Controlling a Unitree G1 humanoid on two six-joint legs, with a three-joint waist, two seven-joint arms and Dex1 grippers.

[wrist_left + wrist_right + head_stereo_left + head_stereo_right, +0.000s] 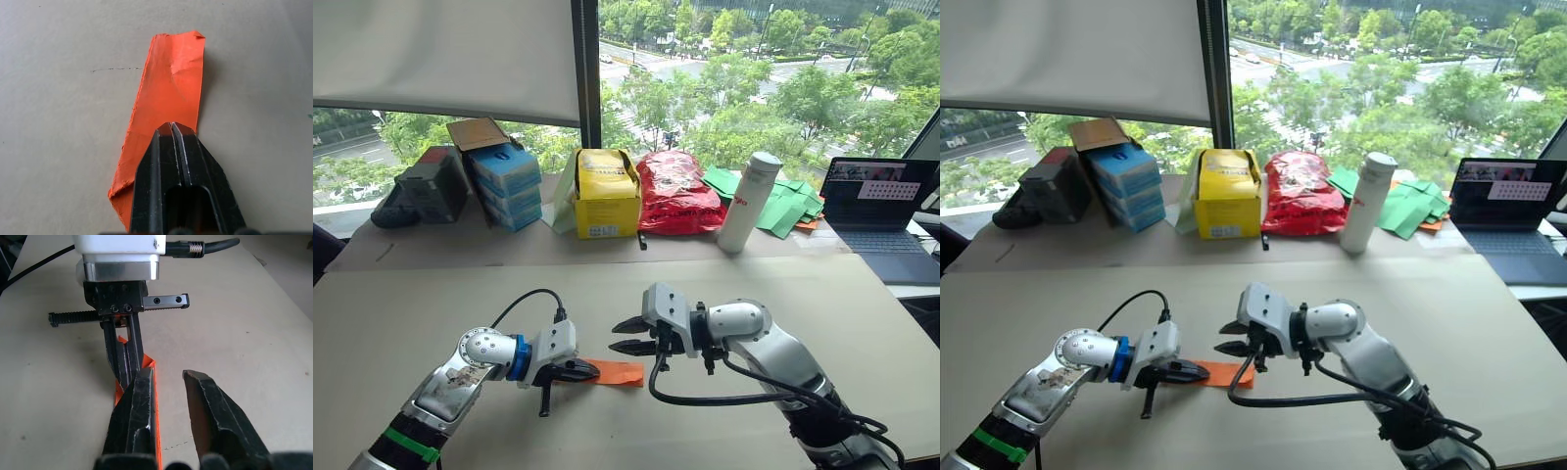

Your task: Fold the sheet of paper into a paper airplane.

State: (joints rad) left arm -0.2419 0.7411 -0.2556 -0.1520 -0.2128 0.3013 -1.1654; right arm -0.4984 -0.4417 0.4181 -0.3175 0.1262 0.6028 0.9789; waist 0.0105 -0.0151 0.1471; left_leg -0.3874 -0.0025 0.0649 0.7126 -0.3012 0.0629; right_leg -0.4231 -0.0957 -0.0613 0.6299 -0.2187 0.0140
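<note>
The sheet of paper (619,373) is bright orange and lies on the tan table as a narrow folded strip with a dented far end (171,83). My left gripper (587,370) is shut, its black fingers lying on top of the strip's left end (172,128). My right gripper (628,335) is open just above the strip's right part, pointing toward the left gripper. In the right wrist view its left finger overlaps the left gripper's tips and the orange edge (150,366). The paper under the left fingers is hidden.
Along the back of the table stand blue boxes (506,184), a dark case (426,186), a yellow box (605,196), a red crinkly bag (677,193), a white bottle (749,201), green papers (783,206) and a laptop (881,211). Bare tabletop (431,304) surrounds the paper.
</note>
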